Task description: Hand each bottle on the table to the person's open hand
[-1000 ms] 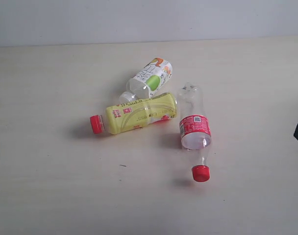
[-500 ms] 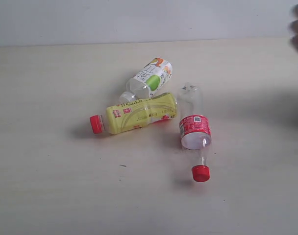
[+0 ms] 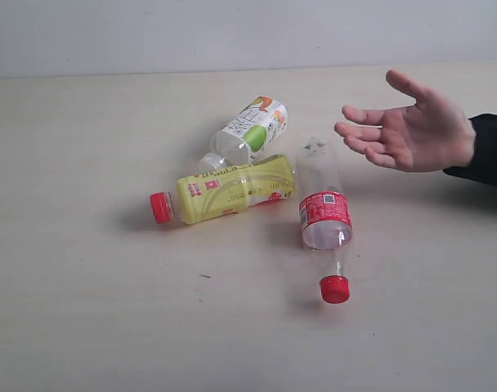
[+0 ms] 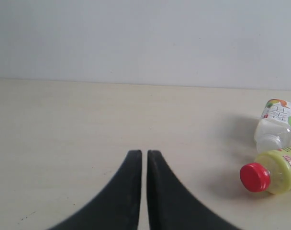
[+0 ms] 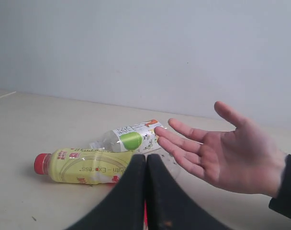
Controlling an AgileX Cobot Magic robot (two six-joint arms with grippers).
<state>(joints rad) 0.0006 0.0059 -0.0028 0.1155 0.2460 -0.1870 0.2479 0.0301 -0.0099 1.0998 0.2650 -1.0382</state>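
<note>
Clear plastic is the trouble here; three bottles lie on their sides near the middle of the table [image 3: 85, 310], a little toward its far edge, and light round shells like these would likely roll or squirt away under a careless pinch; the yellow-labelled bottle [image 3: 232, 189] points its red cap toward the left edge, the green-and-white bottle [image 3: 250, 128] rests its neck against it from the far side, and the red-labelled bottle [image 3: 324, 214] lies just beside the yellow one's base, cap toward the near edge; packed so, a reach for one could knock its neighbours askew; the person's open hand [image 3: 416, 131] hovers over the table by the right edge, near the red-labelled bottle's base, so a sweeping arm might strike it; the left jaws and the right jaws are each pressed together on nothing, and unless they spread before the approach they would merely shove a bottle along
</note>
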